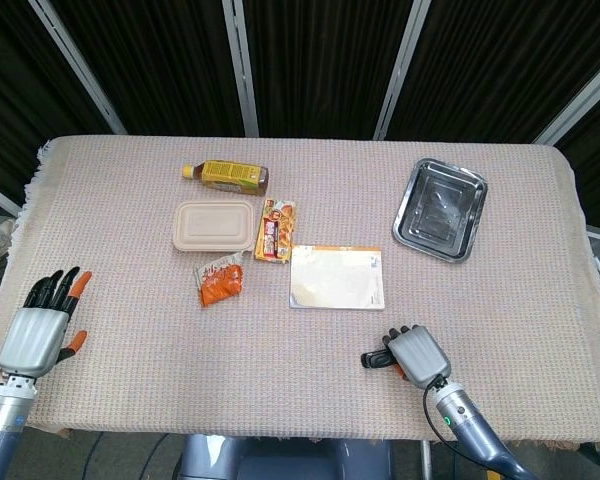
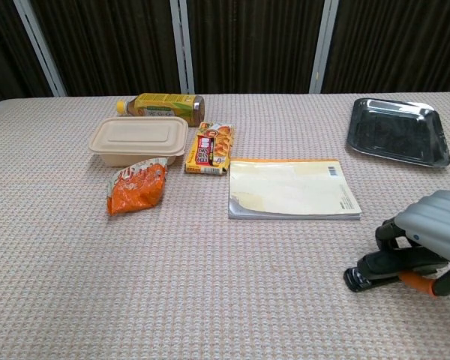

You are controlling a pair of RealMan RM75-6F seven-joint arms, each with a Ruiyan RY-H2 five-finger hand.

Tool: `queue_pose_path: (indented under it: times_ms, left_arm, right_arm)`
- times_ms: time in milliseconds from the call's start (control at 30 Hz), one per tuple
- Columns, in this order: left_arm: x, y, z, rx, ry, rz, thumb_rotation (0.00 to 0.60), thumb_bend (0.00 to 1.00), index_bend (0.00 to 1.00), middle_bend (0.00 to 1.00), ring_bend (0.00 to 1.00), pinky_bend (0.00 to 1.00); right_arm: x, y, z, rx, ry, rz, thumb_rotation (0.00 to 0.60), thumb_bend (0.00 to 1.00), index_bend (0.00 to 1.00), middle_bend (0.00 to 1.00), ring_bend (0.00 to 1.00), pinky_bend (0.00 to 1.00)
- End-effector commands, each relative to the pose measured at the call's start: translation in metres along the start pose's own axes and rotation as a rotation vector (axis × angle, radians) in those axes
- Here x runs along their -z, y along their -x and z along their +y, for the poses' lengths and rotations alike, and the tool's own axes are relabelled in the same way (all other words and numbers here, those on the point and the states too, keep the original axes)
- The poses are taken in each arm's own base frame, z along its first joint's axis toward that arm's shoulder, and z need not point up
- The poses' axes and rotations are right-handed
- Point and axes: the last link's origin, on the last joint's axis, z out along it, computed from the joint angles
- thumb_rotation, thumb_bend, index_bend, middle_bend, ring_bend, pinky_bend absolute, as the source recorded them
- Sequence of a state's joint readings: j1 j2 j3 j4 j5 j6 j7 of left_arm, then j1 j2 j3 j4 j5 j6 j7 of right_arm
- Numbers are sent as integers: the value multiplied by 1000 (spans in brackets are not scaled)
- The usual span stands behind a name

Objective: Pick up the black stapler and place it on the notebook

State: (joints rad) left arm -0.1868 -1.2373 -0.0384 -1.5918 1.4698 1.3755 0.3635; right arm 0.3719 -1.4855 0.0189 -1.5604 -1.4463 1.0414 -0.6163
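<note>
The black stapler (image 1: 372, 359) (image 2: 362, 276) lies on the tablecloth near the front edge, right of centre. My right hand (image 1: 418, 352) (image 2: 433, 238) sits over it, fingers curled across its top and the orange-tipped thumb against its near side; only the stapler's left end shows. The notebook (image 1: 337, 277) (image 2: 292, 189), pale with an orange top strip, lies flat just beyond the stapler, towards the table's middle. My left hand (image 1: 40, 328) hovers over the table's left edge with fingers spread and nothing in it; only the head view shows it.
A steel tray (image 1: 441, 209) (image 2: 396, 131) is at the back right. Left of the notebook lie a snack box (image 1: 274, 230), an orange packet (image 1: 220, 282), a beige lidded container (image 1: 213, 225) and a yellow bottle (image 1: 225, 176).
</note>
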Motion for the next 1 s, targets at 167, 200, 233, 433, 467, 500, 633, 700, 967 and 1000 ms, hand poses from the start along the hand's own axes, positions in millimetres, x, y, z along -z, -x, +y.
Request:
queue_pose_path:
  times_ms: [167, 200, 233, 433, 467, 500, 633, 700, 967, 1000]
  left_arm:
    - [-2, 2, 0, -3, -5, -9, 600, 303, 0, 0, 0, 112]
    - [-2, 2, 0, -4, -7, -10, 600, 303, 0, 0, 0, 112]
    - [-3, 2, 0, -5, -10, -12, 600, 302, 0, 0, 0, 112]
    - [-5, 3, -2, -4, -30, -14, 600, 302, 0, 0, 0, 112]
    - [-5, 3, -2, -4, -34, -13, 600, 303, 0, 0, 0, 112]
    - [-5, 3, -2, -4, -38, -14, 600, 303, 0, 0, 0, 112]
    - [-9, 4, -4, -2, -57, -27, 600, 302, 0, 0, 0, 111]
    - [-11, 6, -5, -4, -68, -33, 600, 303, 0, 0, 0, 111]
    - [-22, 12, -8, -9, -96, -71, 600, 302, 0, 0, 0, 112]
    - [-23, 12, -9, -8, -98, -76, 600, 303, 0, 0, 0, 112]
  right_arm:
    - [-5, -16, 4, 13, 9, 31, 600, 471, 647, 448, 518, 644]
    - [-7, -20, 5, 15, 9, 36, 600, 471, 647, 448, 518, 644]
    - [-8, -24, 5, 19, 9, 42, 600, 472, 647, 448, 518, 644]
    - [-29, -52, 7, 25, 4, 62, 600, 471, 647, 448, 518, 644]
    - [-33, -57, 6, 26, 1, 64, 600, 472, 647, 448, 518, 644]
    - [-36, -61, 6, 25, -2, 66, 600, 471, 647, 448, 518, 644]
    - [-55, -81, 2, 20, -18, 82, 600, 471, 647, 448, 518, 644]
    - [-65, -88, 0, 28, -26, 86, 600, 471, 647, 448, 518, 644]
    - [-113, -109, -23, 41, -69, 70, 600, 471, 647, 449, 518, 644]
    - [-122, -109, -27, 41, -73, 60, 600, 471, 647, 448, 518, 644]
